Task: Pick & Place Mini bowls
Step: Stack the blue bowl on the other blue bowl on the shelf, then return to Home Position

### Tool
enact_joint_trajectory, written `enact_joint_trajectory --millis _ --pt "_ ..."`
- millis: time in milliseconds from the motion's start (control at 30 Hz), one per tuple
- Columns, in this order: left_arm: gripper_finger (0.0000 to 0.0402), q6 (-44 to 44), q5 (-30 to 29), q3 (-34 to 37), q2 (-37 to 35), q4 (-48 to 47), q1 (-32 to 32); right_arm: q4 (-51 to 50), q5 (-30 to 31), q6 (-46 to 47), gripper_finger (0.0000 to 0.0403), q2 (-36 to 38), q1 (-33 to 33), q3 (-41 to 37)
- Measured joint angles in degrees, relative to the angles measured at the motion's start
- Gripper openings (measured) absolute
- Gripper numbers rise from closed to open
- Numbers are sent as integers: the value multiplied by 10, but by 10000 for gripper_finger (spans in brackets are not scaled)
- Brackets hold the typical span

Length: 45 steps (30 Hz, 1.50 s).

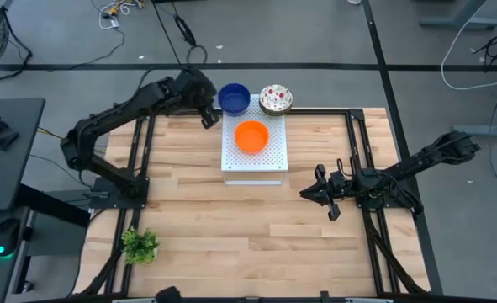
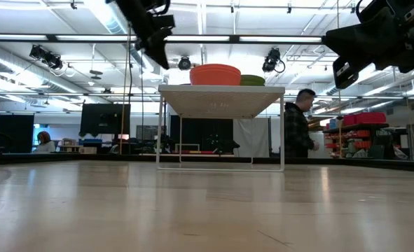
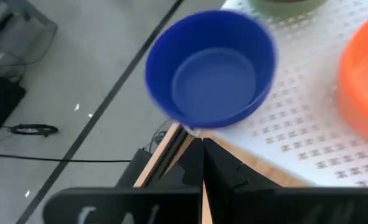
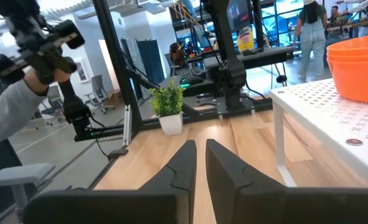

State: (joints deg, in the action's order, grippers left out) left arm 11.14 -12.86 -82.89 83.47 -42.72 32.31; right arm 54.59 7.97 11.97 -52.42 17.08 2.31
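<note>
Three mini bowls (image 1: 251,135) upright on board, left gripper (image 1: 208,119) fingers shut just beside blue bowl (image 1: 234,98).

The left gripper (image 1: 209,118) was stretched forward with jaws closed; the right gripper (image 1: 315,195) hung low, jaws nearly together

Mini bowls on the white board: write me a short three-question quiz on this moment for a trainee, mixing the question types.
1. Multiple choice: where does the orange bowl sit?
A. near the middle of the white board
B. on the bare table beside the plant
C. on the floor
2. True or false: the right gripper is above the speckled bowl.
3. Fill in: the shut left gripper is right beside the ___ bowl at the board's far left corner.

Key
1. A
2. False: it waits over the table, to the right of the board.
3. blue
</note>
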Motion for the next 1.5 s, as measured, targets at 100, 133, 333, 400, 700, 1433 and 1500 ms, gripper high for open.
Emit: enact_joint_trajectory --millis 100,133,333,400,700,1433,1500 --pt "4 -17 0 96 -49 74 18 -4 0 6 40 0 0 0" --pt "4 -23 1 131 -64 105 25 -4 1 7 40 0 0 0" --pt "3 -90 -1 310 -82 354 78 6 2 9 40 0 0 0" --pt "3 -94 12 336 -68 432 86 14 2 9 40 0 0 0" --pt "4 -103 84 355 -29 567 73 26 2 6 40 0 0 0" --pt "4 -105 186 355 -223 457 49 35 -30 10 40 17 -9 5" --pt "4 -105 187 355 -266 414 35 37 -57 6 40 36 -14 9"
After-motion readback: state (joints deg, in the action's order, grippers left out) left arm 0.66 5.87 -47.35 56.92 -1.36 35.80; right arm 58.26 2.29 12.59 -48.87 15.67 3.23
